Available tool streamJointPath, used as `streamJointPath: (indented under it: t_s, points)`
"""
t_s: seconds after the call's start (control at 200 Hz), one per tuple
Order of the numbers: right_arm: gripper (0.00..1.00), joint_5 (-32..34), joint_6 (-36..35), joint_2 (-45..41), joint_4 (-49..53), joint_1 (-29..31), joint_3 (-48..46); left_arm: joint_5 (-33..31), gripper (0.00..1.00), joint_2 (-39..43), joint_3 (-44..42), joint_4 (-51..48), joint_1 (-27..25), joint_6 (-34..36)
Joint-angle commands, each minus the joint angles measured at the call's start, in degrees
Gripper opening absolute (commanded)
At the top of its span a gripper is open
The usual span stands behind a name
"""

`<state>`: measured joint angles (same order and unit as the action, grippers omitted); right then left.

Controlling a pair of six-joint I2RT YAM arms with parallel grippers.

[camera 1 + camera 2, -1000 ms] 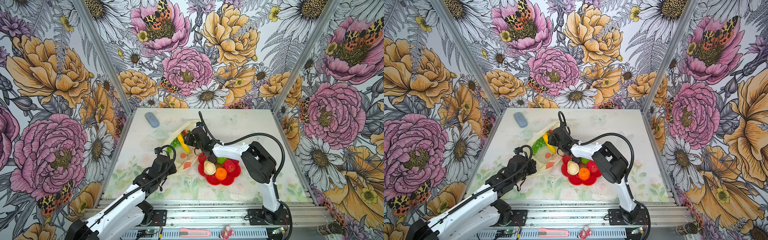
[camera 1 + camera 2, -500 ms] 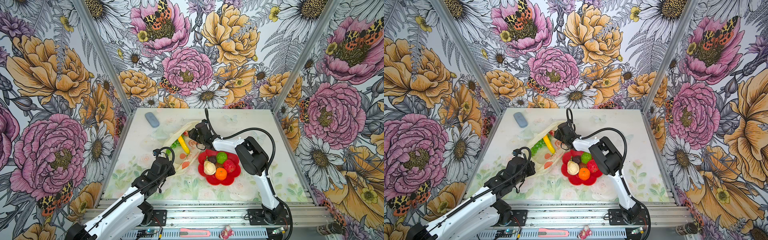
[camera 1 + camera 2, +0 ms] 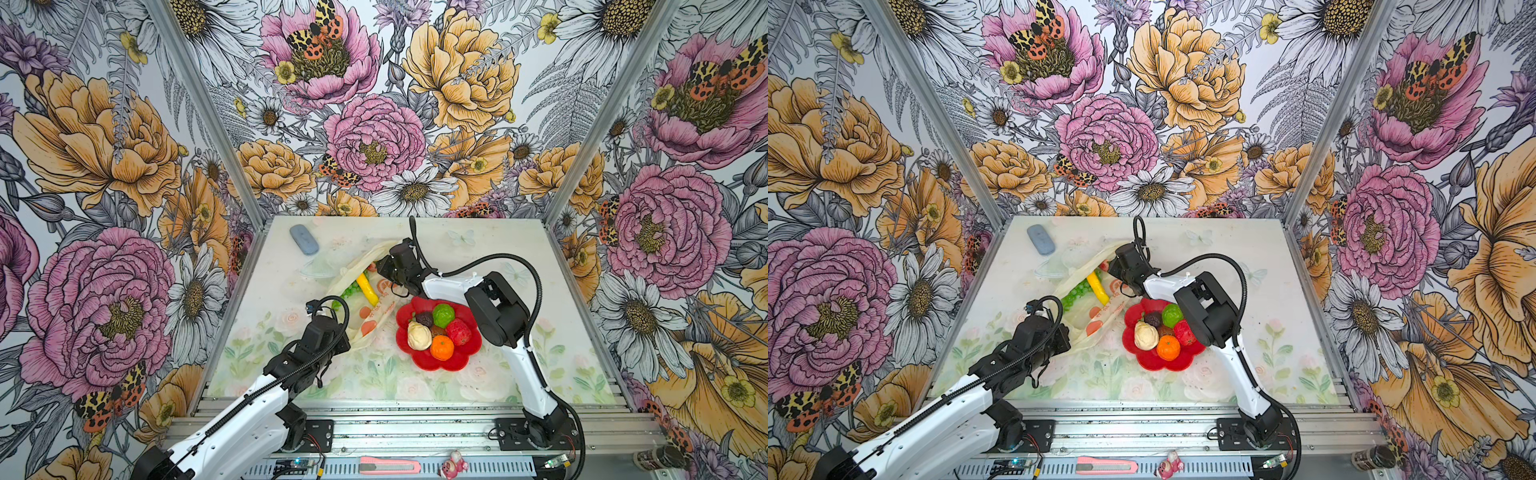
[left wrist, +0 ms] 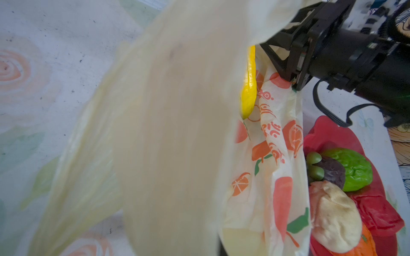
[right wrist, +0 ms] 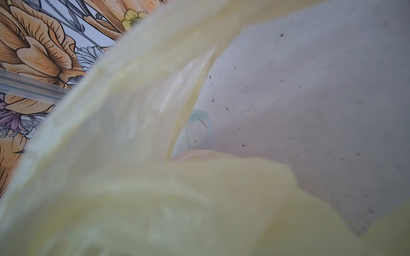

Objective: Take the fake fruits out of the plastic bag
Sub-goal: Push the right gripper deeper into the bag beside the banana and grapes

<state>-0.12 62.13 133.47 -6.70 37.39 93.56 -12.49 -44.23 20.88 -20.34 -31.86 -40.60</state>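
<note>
1 bag [image 3: 365, 320], 1 plate [image 3: 440, 365], at least 7 fruits [image 3: 441, 347].

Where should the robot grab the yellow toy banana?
Probably best: pinch the glossy yellow toy banana around its middle, across its narrow width, coming from above through the open mouth of the thin pale-yellow plastic bag. It lies long and slim, with green toy grapes beside it.
</note>
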Motion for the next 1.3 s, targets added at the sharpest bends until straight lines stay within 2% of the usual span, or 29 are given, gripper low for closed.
streamJointPath:
  t_s: [0.0, 0.37, 0.58, 0.916, 1.126, 1.161, 1.296]
  points:
    - [0.35, 0.2, 0.6, 1.7, -1.1, -0.8, 1.9, -1.2, 0.0, 0.7, -0.7, 0.2, 0.1, -0.7]
    - [0.22, -2.4, 1.1, 3.7, -3.0, -1.5, 4.6, -1.0, 0.0, 0.4, -0.9, 0.4, 0.2, -0.7]
    - [0.19, -2.9, 1.4, 3.7, -2.6, -1.6, 4.9, -1.0, 0.0, 1.4, -1.4, 0.1, 0.3, -1.1]
    - [0.03, -4.0, 0.4, 1.8, -3.0, -1.4, 3.8, -0.8, 0.0, -0.3, -0.6, 0.8, 0.8, -0.3]
    - [0.0, -4.7, -1.7, -1.4, -3.7, -0.8, 1.6, 0.1, 0.0, -3.9, 0.1, 4.2, 2.4, 0.6]
    - [0.0, -4.6, -2.1, -2.2, -4.1, -0.5, 0.8, 2.3, 0.0, -5.0, 0.5, 4.7, 3.1, 0.7]
    - [0.0, -6.4, -3.7, -4.8, -4.6, 0.3, -1.4, 3.4, 0.0, -7.9, 2.2, 6.6, 5.0, 2.3]
